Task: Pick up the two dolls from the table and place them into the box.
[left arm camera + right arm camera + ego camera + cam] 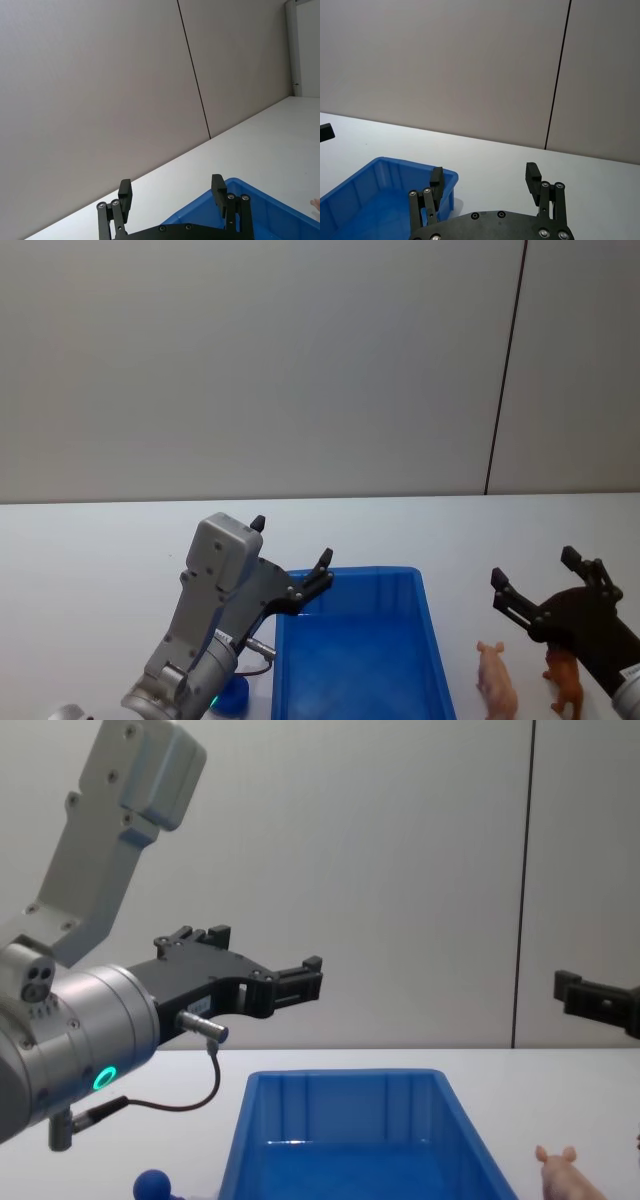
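The head view's bottom edge is cutting off the near end of the box (380, 570), the lower end of the pink pig doll (497, 682) and the legs of the brown doll (566, 681). The brown doll's upper part is also hiding behind the right gripper (533, 567). The left arm (205, 610) is covering part of the blue ball (234, 696). In the chest view the pig is showing just its head at the bottom edge, while the right gripper is running off the right edge.
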Robot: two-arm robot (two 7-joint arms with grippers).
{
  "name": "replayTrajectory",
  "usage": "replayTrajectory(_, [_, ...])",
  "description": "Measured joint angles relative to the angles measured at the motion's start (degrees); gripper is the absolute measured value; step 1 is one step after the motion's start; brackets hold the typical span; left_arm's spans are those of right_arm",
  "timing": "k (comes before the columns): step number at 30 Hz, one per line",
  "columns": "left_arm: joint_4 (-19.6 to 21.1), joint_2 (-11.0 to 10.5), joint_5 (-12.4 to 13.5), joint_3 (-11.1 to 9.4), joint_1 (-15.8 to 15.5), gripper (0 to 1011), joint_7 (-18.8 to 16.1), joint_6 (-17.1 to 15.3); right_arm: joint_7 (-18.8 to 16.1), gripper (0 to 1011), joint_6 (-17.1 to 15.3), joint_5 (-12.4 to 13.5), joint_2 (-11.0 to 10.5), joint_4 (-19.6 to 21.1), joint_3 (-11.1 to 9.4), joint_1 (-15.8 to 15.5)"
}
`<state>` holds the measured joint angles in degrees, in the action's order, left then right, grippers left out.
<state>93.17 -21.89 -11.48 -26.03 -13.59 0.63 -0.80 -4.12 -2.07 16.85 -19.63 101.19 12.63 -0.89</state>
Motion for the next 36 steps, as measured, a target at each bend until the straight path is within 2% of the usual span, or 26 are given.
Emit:
replayTrajectory(14, [0.0, 0.0, 0.0, 0.0, 0.0, 1001, 0.0, 0.0, 0.3, 1001, -3.2, 3.1, -1.9, 0.1, -1.7, -1.5])
replayTrajectory(18, [0.0, 0.0, 0.0, 0.0, 0.0, 1001, 0.0, 0.0, 1.5, 1001, -5.2, 4.1, -2.5, 0.3, -2.3, -2.5])
replayTrajectory(28, [0.0, 0.0, 0.0, 0.0, 0.0, 1001, 0.0, 0.0, 4.4, 1001, -8.0, 4.9, -2.8, 0.1, -2.5, -4.5])
replayTrajectory(36, [0.0, 0.0, 0.0, 0.0, 0.0, 1001, 0.0, 0.0, 6.7, 1001, -9.5, 4.9, -2.0, -0.9, -2.3, -5.5])
